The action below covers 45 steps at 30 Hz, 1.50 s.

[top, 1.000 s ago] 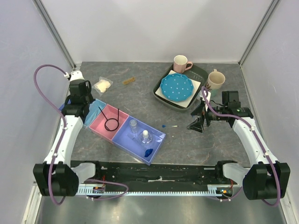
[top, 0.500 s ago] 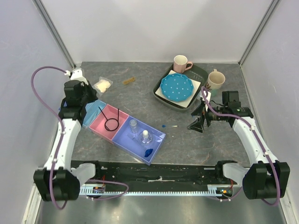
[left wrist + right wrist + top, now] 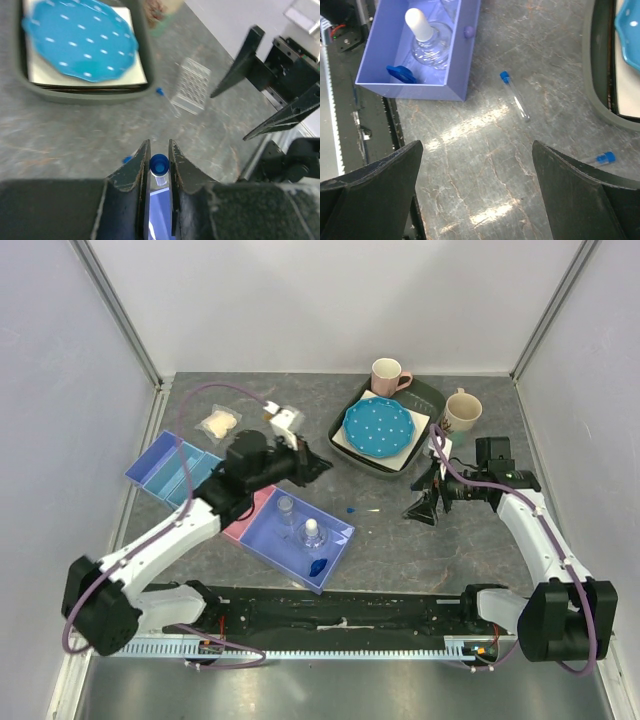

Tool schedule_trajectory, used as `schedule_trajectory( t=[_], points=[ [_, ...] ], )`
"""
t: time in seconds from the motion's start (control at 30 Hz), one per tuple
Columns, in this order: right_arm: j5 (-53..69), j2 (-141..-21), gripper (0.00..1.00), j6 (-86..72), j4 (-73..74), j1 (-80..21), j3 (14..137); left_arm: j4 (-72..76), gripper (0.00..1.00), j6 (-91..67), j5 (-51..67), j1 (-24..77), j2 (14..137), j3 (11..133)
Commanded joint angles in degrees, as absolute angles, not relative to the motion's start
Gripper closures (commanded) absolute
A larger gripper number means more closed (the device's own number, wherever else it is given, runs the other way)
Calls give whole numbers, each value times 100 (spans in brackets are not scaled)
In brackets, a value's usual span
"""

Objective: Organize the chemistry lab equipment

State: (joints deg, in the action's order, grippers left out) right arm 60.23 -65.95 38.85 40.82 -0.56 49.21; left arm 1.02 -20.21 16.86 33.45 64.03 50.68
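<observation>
Left gripper [image 3: 159, 150] just swung from far left to centre, clamped on a blue-capped tube [image 3: 159, 165] (right gripper [image 3: 477, 145] idle, spread wide); a handover to the right looks next.

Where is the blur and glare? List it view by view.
Top external: evenly lit, sharp, no glare. Left wrist: blue dotted plate and clear tube rack smeared soft, while the left fingers and the blue-capped tube between them look crisp. Right wrist: bright light patches on the table; dark right fingers fill the corners.
</observation>
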Motion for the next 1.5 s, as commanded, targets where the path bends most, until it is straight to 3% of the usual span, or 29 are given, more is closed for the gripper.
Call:
schedule_trajectory(
  t=[0.0, 0.27, 0.63, 0.8, 1.03, 1.17, 1.3, 1.33, 1.47],
  points=[
    [6924, -6635, 2, 4087, 4086, -35, 4860, 1186, 98, -2505, 1679, 4112, 7109, 5308],
    [7049, -7294, 6, 4236, 5228, -492, 5756, 1669, 98, -2751, 1433, 4938, 8208, 5897],
    [6882, -7576, 24, 3552, 5010, -905, 6073, 2153, 98, -3278, 1283, 5238, 8411, 5889],
    [6794, -7497, 39, 3340, 4852, -1203, 6030, 2180, 98, -3331, 1204, 5282, 8420, 5862],
    [6662, -7357, 78, 2734, 4280, -1318, 5880, 2294, 98, -3471, 1151, 5317, 8376, 5766],
    [6767, -7330, 86, 2672, 4263, -1310, 5897, 2303, 96, -3585, 1064, 5317, 8306, 5704],
    [6864, -7225, 88, 2663, 4254, -1318, 5810, 2399, 72, -3858, 774, 5317, 8078, 5538],
    [6873, -7199, 88, 2646, 4237, -1318, 5783, 2460, 58, -3919, 652, 5317, 7999, 5389],
    [6890, -7023, 89, 2558, 4166, -1318, 5713, 3397, 41, -4331, 606, 5317, 7656, 4800]
  ],
)
